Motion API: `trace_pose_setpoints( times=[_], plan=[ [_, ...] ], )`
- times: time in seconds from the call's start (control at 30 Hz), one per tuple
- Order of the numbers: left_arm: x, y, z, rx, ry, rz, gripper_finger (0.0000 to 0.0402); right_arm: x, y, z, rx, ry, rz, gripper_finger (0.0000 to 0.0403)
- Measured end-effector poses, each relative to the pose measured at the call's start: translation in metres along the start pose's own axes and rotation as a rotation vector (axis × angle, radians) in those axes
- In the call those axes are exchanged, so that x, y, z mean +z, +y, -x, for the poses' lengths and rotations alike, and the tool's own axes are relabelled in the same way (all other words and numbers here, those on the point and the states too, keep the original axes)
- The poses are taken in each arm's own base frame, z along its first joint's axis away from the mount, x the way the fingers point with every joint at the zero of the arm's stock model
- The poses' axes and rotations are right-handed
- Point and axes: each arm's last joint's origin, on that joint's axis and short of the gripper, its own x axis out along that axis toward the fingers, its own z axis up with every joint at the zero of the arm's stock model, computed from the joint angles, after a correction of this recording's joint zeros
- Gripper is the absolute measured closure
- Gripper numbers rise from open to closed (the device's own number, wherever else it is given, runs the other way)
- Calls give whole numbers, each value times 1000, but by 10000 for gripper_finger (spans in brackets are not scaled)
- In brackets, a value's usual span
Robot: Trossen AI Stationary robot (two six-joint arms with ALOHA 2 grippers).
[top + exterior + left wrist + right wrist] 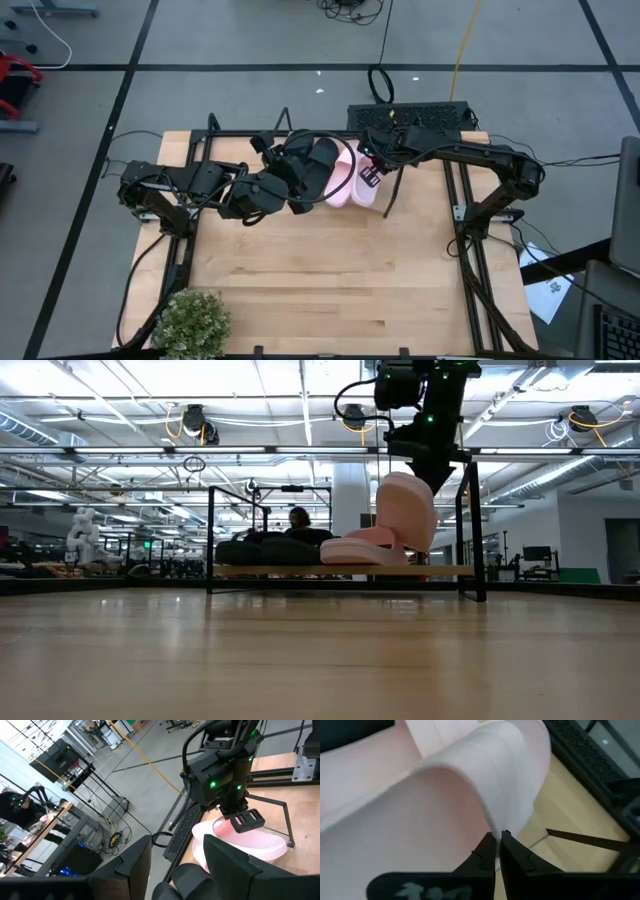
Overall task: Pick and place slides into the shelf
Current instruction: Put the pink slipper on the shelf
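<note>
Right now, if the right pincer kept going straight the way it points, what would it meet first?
The right pincer is already shut on the strap edge of a pink slide. Pushing on, it would likely drive further into that slide, with the shelf plank just beyond; depth there is unclear.

Even overhead light — low-view foreground tabletop (320, 660) blurred.

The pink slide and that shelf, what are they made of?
The pink slide looks like soft matte foam or rubber: finely pebbled surface, no shine. The shelf seems a light wooden plank on thin black metal wire frames.
</note>
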Motion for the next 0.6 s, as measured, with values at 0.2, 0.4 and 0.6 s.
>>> trace_pose_setpoints(
  times=[0.2, 0.4, 0.6],
  plan=[
    [0, 0, 0, 0, 0, 0, 213, -2, -6, 13, -38, -24, -22, 403],
    [0, 0, 0, 0, 0, 3, 213, 3, -10, 29, -57, -35, -20, 403],
    [0, 0, 0, 0, 0, 2, 213, -2, -12, 29, -77, 16, -13, 403]
  ],
)
